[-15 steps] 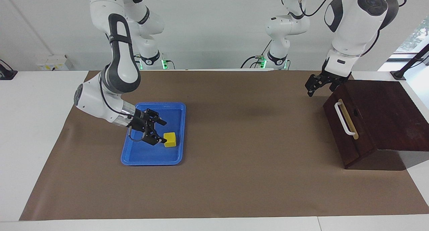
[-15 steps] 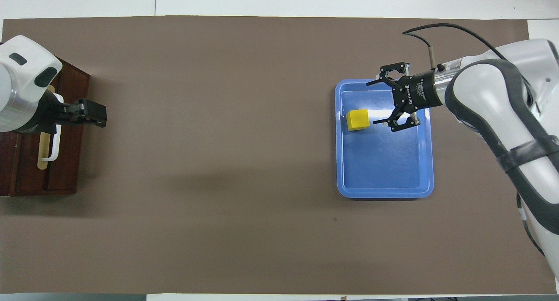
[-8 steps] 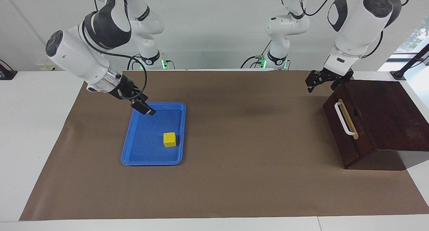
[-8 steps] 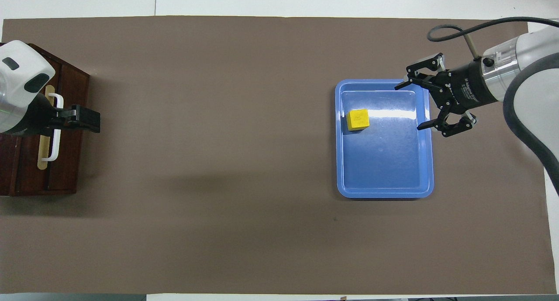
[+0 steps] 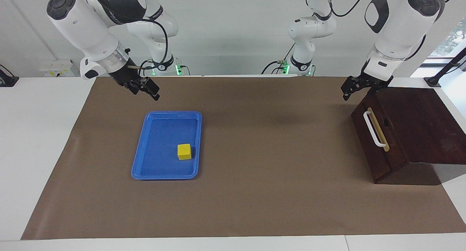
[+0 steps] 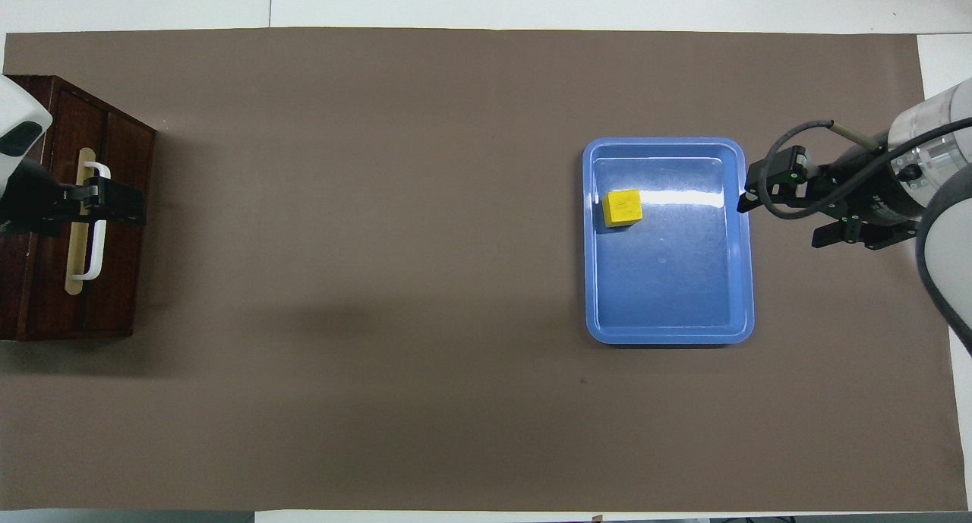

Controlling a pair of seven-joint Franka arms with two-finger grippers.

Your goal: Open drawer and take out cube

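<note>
The drawer [image 5: 378, 136] is shut, its inside hidden.

My arms are glossy white shells with dark grey joint caps and black trim. Black cables loop off both wrists, a silver ring sits above each black tool, and green lights glow at my bases.

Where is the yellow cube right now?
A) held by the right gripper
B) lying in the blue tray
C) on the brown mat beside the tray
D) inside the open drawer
B: the yellow cube rests on the floor of the blue tray, with neither gripper touching it, and the drawer looks pushed in.
</note>
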